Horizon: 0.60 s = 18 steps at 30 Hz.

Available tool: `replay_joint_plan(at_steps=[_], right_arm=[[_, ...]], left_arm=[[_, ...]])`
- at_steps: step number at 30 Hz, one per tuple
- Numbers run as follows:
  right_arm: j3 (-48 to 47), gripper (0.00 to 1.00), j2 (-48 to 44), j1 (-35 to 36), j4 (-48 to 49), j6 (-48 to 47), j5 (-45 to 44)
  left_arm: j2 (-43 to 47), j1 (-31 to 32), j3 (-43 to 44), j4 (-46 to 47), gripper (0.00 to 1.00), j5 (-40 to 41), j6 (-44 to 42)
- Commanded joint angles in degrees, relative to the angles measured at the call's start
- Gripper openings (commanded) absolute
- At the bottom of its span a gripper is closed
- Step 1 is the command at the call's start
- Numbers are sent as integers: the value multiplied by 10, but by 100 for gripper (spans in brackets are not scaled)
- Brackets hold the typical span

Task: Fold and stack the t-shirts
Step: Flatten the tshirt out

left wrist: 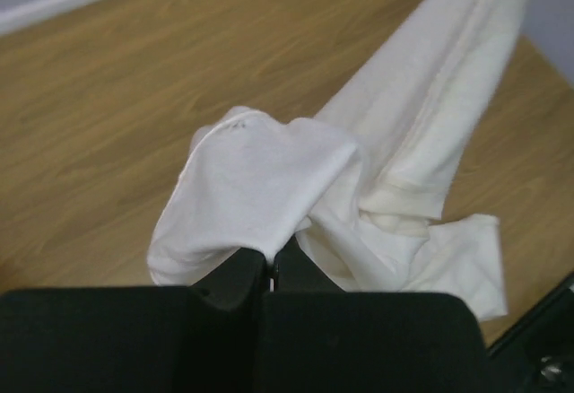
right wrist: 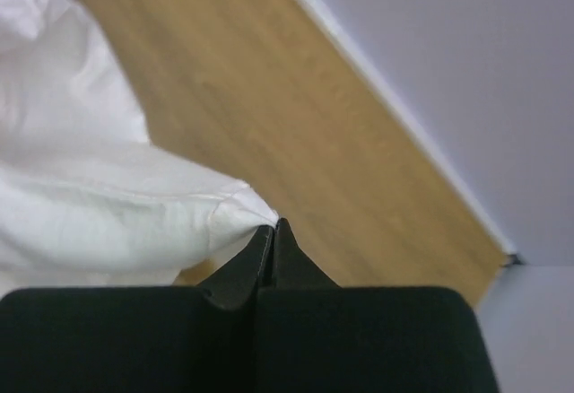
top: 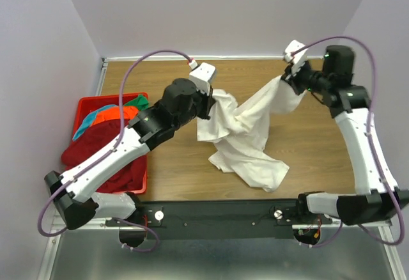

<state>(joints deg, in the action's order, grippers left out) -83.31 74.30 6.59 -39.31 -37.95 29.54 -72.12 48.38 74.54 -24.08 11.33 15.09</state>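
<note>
White shirt: a large plain white cotton t-shirt (top: 246, 133), soft and heavily creased, is bunched and twisted rather than spread flat.
Where it is: it hangs over the middle of the brown wood-grain table (top: 319, 158), strung between the two arms, with its lower part heaped on the table nearer the arm bases.
Shape: from the right-hand grip the cloth runs down as a long, narrow, folded band; near the left-hand grip it puffs into a rounded fold with a stitched hem showing (left wrist: 238, 128); a loose flap lies flat at the near end (top: 262, 174).
Left jaws: clenched on one bunched edge of the white shirt, with the black fingertips (left wrist: 244, 272) pressed together and cloth spilling over them.
Right jaws: clenched on a pointed corner of the same shirt, with the fingertips (right wrist: 256, 254) meeting and a pinch of fabric caught at their tip.
Other shirts: a dark red t-shirt (top: 89, 147), an orange one (top: 108, 114), a teal one (top: 83, 126) and a green one (top: 134, 101) lie crumpled together.
Their place: inside the red plastic basket (top: 86, 103) at the table's left edge, partly hidden under the left arm.
</note>
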Motion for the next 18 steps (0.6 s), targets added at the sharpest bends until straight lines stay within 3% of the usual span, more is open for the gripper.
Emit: replay_joint_plan(at_steps=[1,8,12,18], right_arm=[[-129,1,-74,1,-13,37,-62],[-297,1,-108,-50,-15,80,-134],[-357,0,-111,-83,-16,75,-164],[-429,1,-94,-126,-14,90,-178]], left_arm=[[29,34,84,45,0,-110,-80],[8,105,283,58,0,-134,-74],[10,119,317,90,0,-146,-44],[4,135,297,143,0,-228,22]])
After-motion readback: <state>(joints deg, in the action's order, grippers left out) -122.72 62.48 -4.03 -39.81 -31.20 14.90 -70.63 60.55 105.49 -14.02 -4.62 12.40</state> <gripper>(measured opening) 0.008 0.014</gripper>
